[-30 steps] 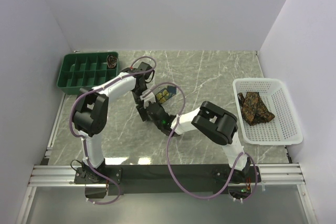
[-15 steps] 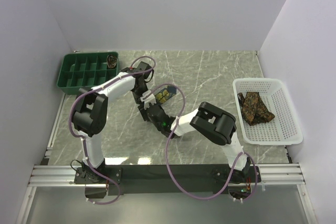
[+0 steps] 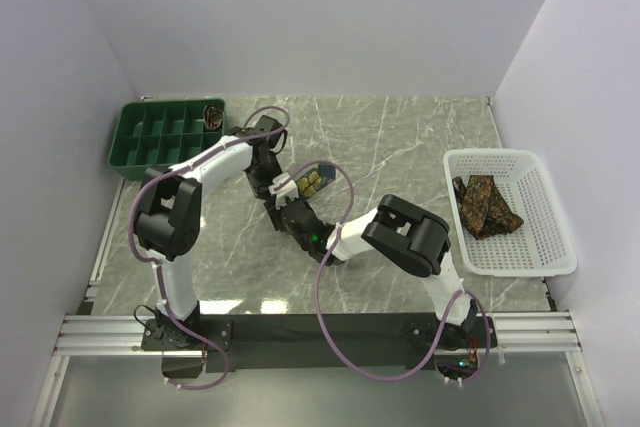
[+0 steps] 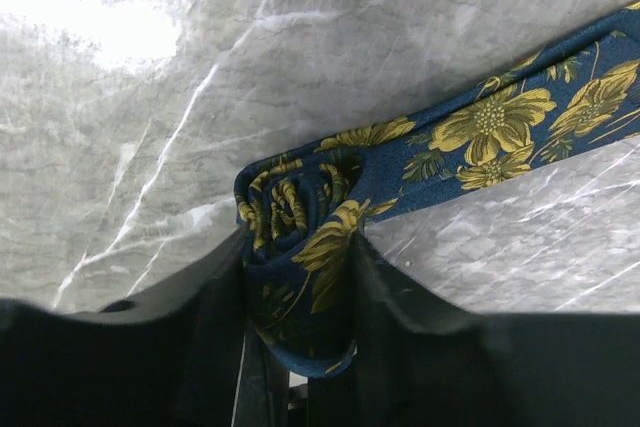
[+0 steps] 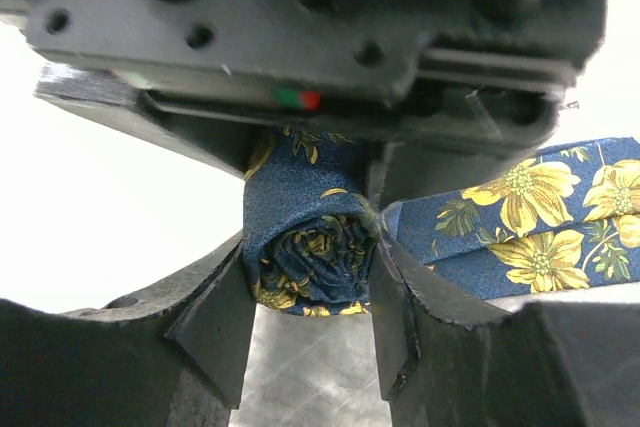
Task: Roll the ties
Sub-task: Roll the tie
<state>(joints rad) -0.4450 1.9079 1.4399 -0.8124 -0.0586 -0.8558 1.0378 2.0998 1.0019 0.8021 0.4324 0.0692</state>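
Observation:
A navy tie with yellow flowers (image 3: 312,179) lies mid-table, one end wound into a tight roll (image 4: 296,215). My left gripper (image 4: 300,307) is opening to let go of that roll, one dark finger at each side. Facing it, my right gripper (image 5: 308,319) is shut on the same roll (image 5: 310,247), its fingers touching both sides. The unrolled tail (image 4: 500,127) runs flat across the marble to the upper right, and the tail (image 5: 520,212) also shows in the right wrist view. From above, the left gripper (image 3: 272,190) and right gripper (image 3: 283,209) meet at the tie's left end.
A green compartment tray (image 3: 150,152) stands at the back left with a rolled tie (image 3: 213,113) in its far right corner cell. A white mesh basket (image 3: 545,237) at the right holds brown patterned ties (image 3: 485,204). White walls enclose the table.
My right gripper has closed in on the roll. The left arm's forearm has shifted slightly left and back while its gripper stayed at the roll.

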